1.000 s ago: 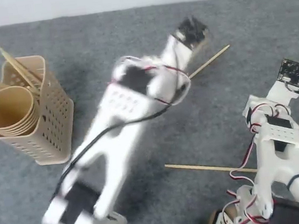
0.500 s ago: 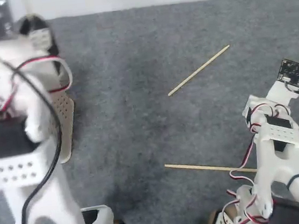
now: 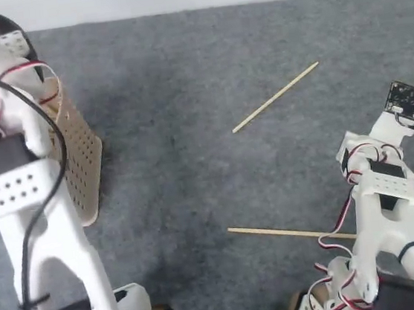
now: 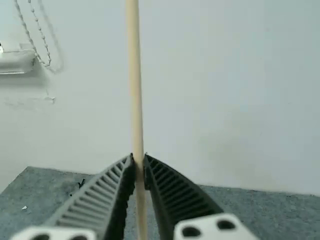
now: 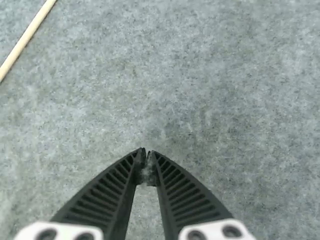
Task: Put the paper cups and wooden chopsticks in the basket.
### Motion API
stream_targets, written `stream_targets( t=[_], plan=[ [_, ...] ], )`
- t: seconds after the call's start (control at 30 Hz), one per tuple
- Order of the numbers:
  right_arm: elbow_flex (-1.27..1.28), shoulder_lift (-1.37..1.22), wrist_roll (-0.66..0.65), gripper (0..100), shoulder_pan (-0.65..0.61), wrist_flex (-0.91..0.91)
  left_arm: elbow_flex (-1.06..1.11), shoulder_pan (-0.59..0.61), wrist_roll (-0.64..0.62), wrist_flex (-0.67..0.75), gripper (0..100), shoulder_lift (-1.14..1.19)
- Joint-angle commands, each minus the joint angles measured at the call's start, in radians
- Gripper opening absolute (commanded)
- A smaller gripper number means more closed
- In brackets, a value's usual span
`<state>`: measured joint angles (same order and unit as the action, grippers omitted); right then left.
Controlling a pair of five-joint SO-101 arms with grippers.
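My left gripper (image 4: 139,161) is shut on a wooden chopstick (image 4: 132,75) that stands upright between its fingers, with a pale wall behind it. In the high view the left arm (image 3: 14,169) hangs over the beige perforated basket (image 3: 80,158) at the left and hides its opening. Two more chopsticks lie on the grey carpet: one slanted in the middle (image 3: 275,97), one nearer the front (image 3: 287,232). My right gripper (image 5: 145,156) is shut with nothing in it, just above bare carpet, and a chopstick end (image 5: 25,37) lies off to one side. The right arm (image 3: 380,195) stands at the right.
Grey carpet (image 3: 185,90) covers the table, with open room between the basket and the right arm. The front chopstick's end reaches up to the right arm's base. A pale wall runs along the far edge.
The left arm swung from the middle of the table, near the slanted chopstick, over to the basket at the left. The right arm and both lying chopsticks stayed put.
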<state>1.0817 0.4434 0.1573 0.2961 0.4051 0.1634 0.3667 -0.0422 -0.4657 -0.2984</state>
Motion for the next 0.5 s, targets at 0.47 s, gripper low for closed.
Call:
stream_targets(
  t=[0.47],
  plan=[
    [-0.008, 0.024, -0.014, 0.8, -0.010, -0.018, 0.148, 0.009, -0.061, 0.091, 17, -0.034]
  ],
)
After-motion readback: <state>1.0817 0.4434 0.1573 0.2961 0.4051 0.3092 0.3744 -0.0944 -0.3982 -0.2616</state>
